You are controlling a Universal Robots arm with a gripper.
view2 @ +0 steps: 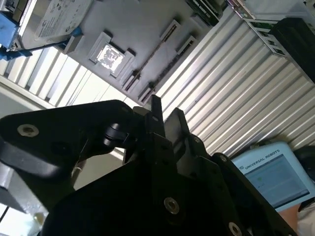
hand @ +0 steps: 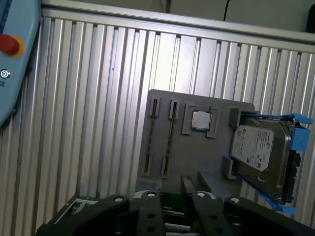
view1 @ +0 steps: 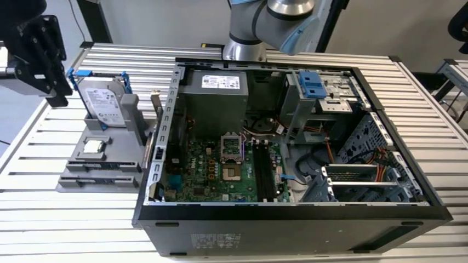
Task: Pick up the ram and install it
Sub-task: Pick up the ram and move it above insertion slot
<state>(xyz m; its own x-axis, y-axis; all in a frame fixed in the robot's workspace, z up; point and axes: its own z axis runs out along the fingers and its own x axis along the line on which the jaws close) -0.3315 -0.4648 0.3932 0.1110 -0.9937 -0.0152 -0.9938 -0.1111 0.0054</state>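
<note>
The gripper [view2: 166,110] hangs high at the exterior view's left, clear of the table [view1: 73,219]. How far it is open cannot be told, but it has hold of nothing. Nearest below it lies a grey fixture [hand: 162,98].

The fixture carries two long narrow slots side by side. The ram [view2: 152,54] appears as a thin dark edge standing in the slot nearer the processor chip [hand: 201,120]; its green board cannot be confirmed. The chip sits in a square recess between the slots and the hard drive [hand: 258,150], which leans on blue rails at the fixture's far end.

Just beside the fixture, toward the exterior view's right, stands the open computer case [view1: 292,211]. The motherboard [view1: 212,170] lies flat inside, with black slots [view1: 261,164] along its edge. The arm [view1: 270,22] rises behind the case.
</note>
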